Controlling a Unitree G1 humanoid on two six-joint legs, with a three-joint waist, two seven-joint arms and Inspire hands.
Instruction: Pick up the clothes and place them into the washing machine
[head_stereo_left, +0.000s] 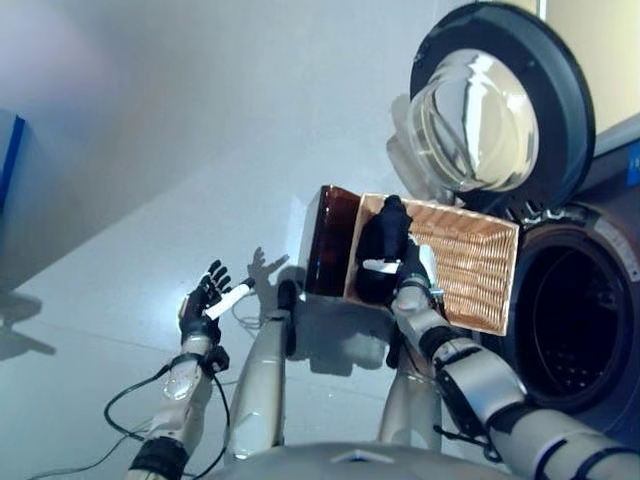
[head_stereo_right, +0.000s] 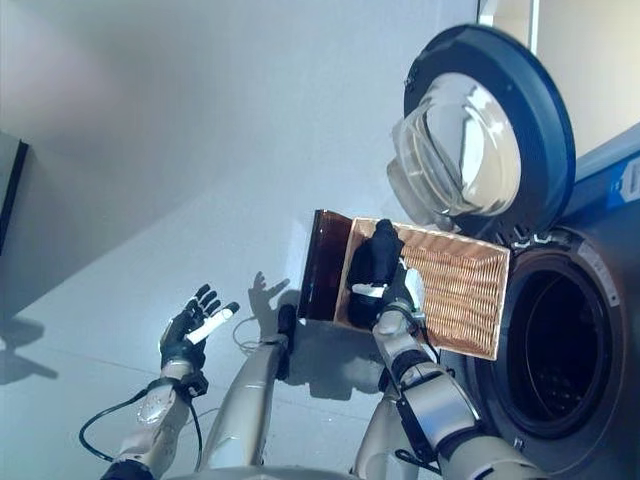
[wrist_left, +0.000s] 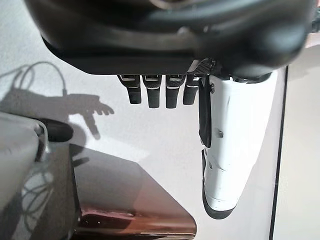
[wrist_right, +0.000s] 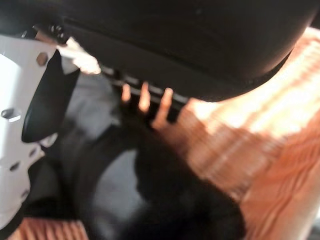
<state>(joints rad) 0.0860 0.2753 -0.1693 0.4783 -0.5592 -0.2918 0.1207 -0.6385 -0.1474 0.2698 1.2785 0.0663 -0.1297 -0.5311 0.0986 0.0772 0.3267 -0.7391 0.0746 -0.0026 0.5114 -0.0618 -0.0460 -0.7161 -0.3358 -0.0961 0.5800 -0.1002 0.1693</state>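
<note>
Inside basket — dark clothes, under right hand fingers

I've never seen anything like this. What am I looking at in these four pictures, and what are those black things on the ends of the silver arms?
A humanoid robot is doing laundry. The two wide pictures come from cameras in its head, looking down; the two close-ups come from cameras on its wrists. The black things are its hands. The right hand reaches into an orange ribbed basket on the floor, onto dark clothes; it is open and not gripping them. The left hand hangs open and empty. Beside the basket stands the washing machine, its round door swung open.
</note>
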